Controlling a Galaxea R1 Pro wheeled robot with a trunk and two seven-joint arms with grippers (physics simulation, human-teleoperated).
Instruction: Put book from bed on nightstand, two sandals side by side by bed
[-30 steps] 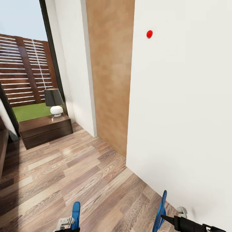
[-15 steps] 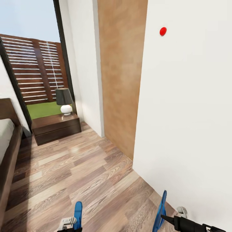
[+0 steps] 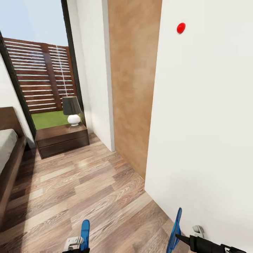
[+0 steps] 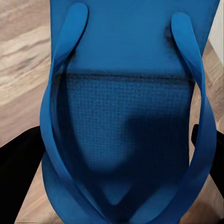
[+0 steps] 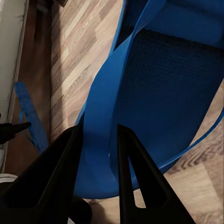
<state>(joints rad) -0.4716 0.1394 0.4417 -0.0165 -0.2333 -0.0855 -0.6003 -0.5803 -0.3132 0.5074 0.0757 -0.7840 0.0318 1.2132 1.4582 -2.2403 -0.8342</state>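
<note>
Each gripper holds one blue sandal upright at the bottom of the head view. My left gripper (image 3: pixel 78 242) is shut on the left sandal (image 3: pixel 84 230), whose sole and straps show close up in the left wrist view (image 4: pixel 126 93). My right gripper (image 3: pixel 183 239) is shut on the other sandal (image 3: pixel 175 226), its black fingers (image 5: pixel 51 177) pinching a strap (image 5: pixel 100 116). The bed (image 3: pixel 8 154) is at the left edge, with a dark frame and a pale mattress. Beyond it, under the window, stands the nightstand (image 3: pixel 61 138). The book is out of view.
A white lamp with a dark shade (image 3: pixel 72 110) stands on the nightstand. A white wall (image 3: pixel 203 123) with a red dot runs close along my right, next to a tan panel (image 3: pixel 133 88). Wood-plank floor (image 3: pixel 80 189) stretches from me to the nightstand, beside the bed.
The whole head view has shifted right, so the camera turned left; the bed has come into view at the left edge. Both grippers keep their sandals in the same pose.
</note>
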